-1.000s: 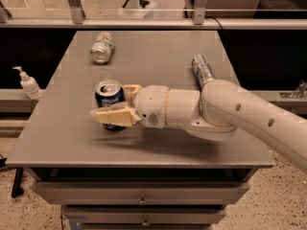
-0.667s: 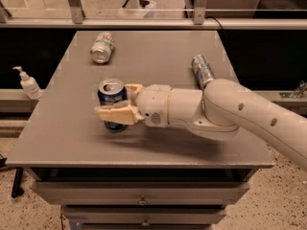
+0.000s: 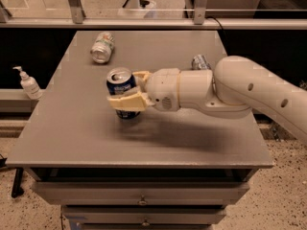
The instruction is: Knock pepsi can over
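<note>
Pepsi can: one pepsi can (image 3: 120, 86), dark blue with white lettering, held upright with its silver top showing, just above the left-centre part of the table, nearer the front edge than the back.
Gripper: one gripper (image 3: 124, 88), reaching in from the right and clasping the pepsi can.
Fingers: two cream fingers (image 3: 128, 102); one crosses the can's front below its middle, the other lies against its rear right side near the rim.
Arm: one white arm (image 3: 240, 87), stretching in from the right edge low over the table.
Cans in all: three, counting the pepsi can.
Pale can: one pale can (image 3: 102, 47), lying on its side near the back left corner, well apart from the pepsi can.
Silver-and-blue can: one silver-and-blue can (image 3: 201, 62), towards the back right, partly hidden behind the arm.
Table: one grey table (image 3: 72, 133), bearing two of the three cans.
Drawers: two drawers (image 3: 96, 198) under the tabletop, each with a small knob.
Pump bottle: one pump bottle (image 3: 29, 84), on a ledge left of the table.
</note>
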Tool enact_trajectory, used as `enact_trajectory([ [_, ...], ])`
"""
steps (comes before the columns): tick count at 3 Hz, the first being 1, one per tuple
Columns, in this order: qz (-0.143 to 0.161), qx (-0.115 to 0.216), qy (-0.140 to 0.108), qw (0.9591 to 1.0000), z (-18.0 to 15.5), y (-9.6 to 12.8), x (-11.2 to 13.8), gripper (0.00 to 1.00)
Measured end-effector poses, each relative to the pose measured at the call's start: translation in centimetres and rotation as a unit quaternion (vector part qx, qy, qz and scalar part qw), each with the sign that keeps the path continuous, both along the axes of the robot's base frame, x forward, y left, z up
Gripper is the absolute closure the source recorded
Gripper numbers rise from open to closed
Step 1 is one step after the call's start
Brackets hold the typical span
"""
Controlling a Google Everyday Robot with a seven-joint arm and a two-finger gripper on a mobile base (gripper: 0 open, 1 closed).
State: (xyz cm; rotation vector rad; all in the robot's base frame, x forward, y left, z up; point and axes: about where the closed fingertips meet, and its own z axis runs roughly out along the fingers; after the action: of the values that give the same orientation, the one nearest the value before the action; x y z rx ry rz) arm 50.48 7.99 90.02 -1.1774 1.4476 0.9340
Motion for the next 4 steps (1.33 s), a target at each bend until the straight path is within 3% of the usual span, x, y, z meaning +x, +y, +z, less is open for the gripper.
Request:
enact_trajectory([
  [1,0.020,-0.054,-0.033,0.9978,1.3,-1.5,1.1,1.00],
  [2,0.048,-0.122,-0.069,0.9889,1.8,-2.6,1.5,1.00],
  [3,0.080,-0.203,-0.098,0.9711,1.2,-3.6,1.3,1.00],
  [4,0.110,-0.268,-0.120,0.9494,0.3,-3.6,0.7,1.00],
])
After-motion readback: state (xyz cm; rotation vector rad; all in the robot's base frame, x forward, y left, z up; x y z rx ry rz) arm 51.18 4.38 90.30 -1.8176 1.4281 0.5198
